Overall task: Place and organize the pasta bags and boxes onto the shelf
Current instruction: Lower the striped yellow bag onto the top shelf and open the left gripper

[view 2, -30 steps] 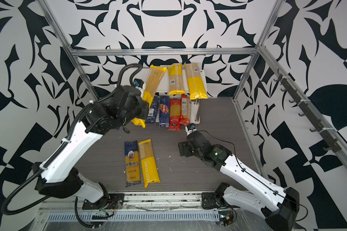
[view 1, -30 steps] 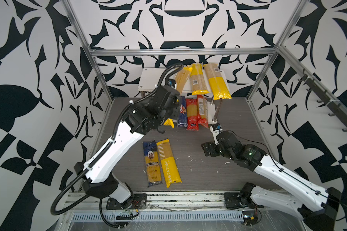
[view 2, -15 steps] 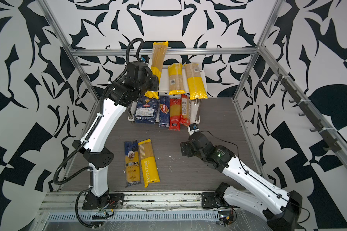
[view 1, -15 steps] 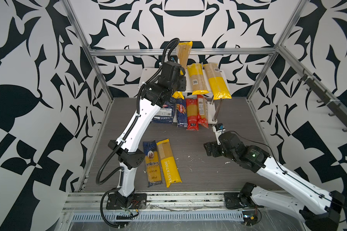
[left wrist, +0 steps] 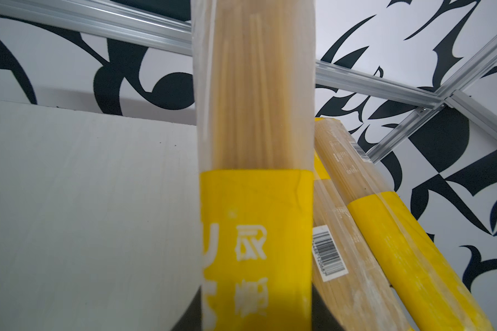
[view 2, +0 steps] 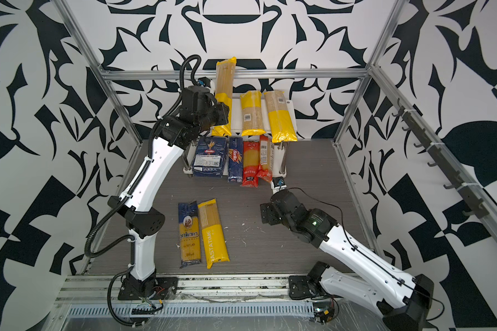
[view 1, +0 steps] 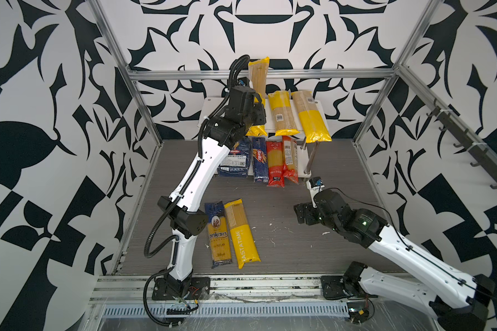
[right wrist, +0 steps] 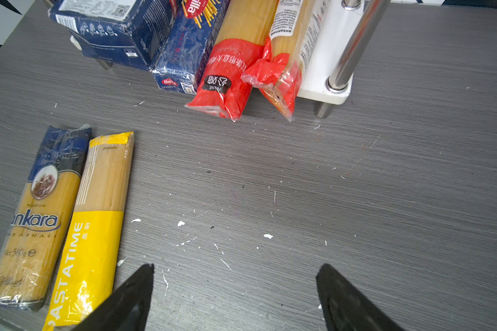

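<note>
Swinging back from in front of the shelf, my left arm has carried its yellow bag (view 1: pixel 258 80) to the top of the shelf (view 1: pixel 211 111) over the last second (the right arm has hardly stirred). My left claw (left wrist: pixel 254 315) is clamped on the bag's yellow end, with a dark finger against each side in the wrist view. The bag tilts steeply, yellow end down at the front edge of the top board (left wrist: pixel 83 200) and clear end rising past the rear frame rail (view 1: pixel 327 75). I cannot tell whether it touches the board. A 2nd yellow bag (view 1: pixel 284 114) lies flat on that board just beside it, and a 3rd yellow bag (view 1: pixel 310 117) touches the 2nd; both overhang the front edge. On the lower tier sit the wide Barilla box (view 1: pixel 234 163), the narrow Barilla box (view 1: pixel 259 160), the 1st red bag (view 1: pixel 275 163) and the 2nd red bag (view 1: pixel 289 157), side by side. My right claw (right wrist: pixel 236 269) hovers over the bare bench (view 1: pixel 284 252), fingers wide apart and holding nothing. The ankara bag (view 1: pixel 218 235) and a 4th yellow bag (view 1: pixel 241 232) lie touching lengthwise on the bench, well apart from the shelf.
</note>
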Controlling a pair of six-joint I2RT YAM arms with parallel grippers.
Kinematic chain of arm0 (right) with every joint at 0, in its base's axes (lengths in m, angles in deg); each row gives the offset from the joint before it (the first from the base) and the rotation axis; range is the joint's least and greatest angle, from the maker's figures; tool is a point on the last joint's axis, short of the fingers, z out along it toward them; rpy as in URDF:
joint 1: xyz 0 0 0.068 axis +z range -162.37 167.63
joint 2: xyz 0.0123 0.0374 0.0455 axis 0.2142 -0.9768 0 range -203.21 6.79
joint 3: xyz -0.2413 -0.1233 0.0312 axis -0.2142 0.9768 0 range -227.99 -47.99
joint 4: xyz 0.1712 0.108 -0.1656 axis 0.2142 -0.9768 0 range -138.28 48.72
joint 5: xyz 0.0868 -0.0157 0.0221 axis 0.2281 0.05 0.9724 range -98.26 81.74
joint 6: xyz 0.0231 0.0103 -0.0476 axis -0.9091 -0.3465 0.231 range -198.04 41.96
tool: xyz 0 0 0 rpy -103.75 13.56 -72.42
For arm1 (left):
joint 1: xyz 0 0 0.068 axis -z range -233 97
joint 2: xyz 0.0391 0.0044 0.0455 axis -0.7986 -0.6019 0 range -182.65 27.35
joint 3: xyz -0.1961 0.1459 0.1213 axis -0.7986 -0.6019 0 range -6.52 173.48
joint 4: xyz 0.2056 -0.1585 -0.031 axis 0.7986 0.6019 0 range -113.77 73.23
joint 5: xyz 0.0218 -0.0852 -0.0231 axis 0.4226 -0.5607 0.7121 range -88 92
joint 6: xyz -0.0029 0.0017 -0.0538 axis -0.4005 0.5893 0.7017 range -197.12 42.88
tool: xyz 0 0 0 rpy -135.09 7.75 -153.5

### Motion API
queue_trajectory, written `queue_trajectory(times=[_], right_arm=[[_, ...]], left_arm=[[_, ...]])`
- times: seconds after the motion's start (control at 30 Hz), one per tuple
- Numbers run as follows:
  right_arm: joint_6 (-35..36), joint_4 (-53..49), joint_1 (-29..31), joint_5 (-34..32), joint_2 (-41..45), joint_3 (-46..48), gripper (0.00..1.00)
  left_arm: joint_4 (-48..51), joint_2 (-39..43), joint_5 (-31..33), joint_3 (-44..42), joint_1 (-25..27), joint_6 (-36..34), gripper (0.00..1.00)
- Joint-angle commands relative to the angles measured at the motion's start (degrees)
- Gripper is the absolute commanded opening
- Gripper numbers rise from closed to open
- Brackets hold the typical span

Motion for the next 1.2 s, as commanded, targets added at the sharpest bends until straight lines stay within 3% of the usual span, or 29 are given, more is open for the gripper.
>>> queue_trajectory(times=[0.0,0.07,0.23,0.6,0.77,1.0,1.17], right_arm=[[-0.02,0.01,-0.11,-1.52,0.12,-0.54,0.92],[-0.14,0.0,-0.15,-1.55,0.21,-0.48,0.92],[-0.29,-0.16,-0.24,-1.68,0.49,-0.31,0.92],[-0.85,-0.7,-0.33,-1.76,1.39,0.64,0.92],[-1.07,-1.15,-0.33,-1.24,2.42,0.52,0.92],[-0.39,-1.57,-0.33,-1.5,3.84,0.34,0.94],[0.33,-1.8,-0.36,-1.57,1.04,-1.77,0.95]], left_arm=[[-9.12,0.61,-1.15,1.39,0.15,0.79,0.36],[-9.46,0.95,-1.17,0.43,0.15,0.97,0.39],[-11.18,1.54,-1.58,-2.04,0.15,1.16,0.57],[-12.63,5.5,-1.96,-8.9,0.24,1.77,0.64],[-13.06,10.26,-0.06,-14.56,1.9,-1.08,0.74],[-18.15,23.36,6.49,-34.28,4.55,-3.9,1.0],[-20.73,33.95,9.88,-49.28,4.64,-4.03,0.99]])
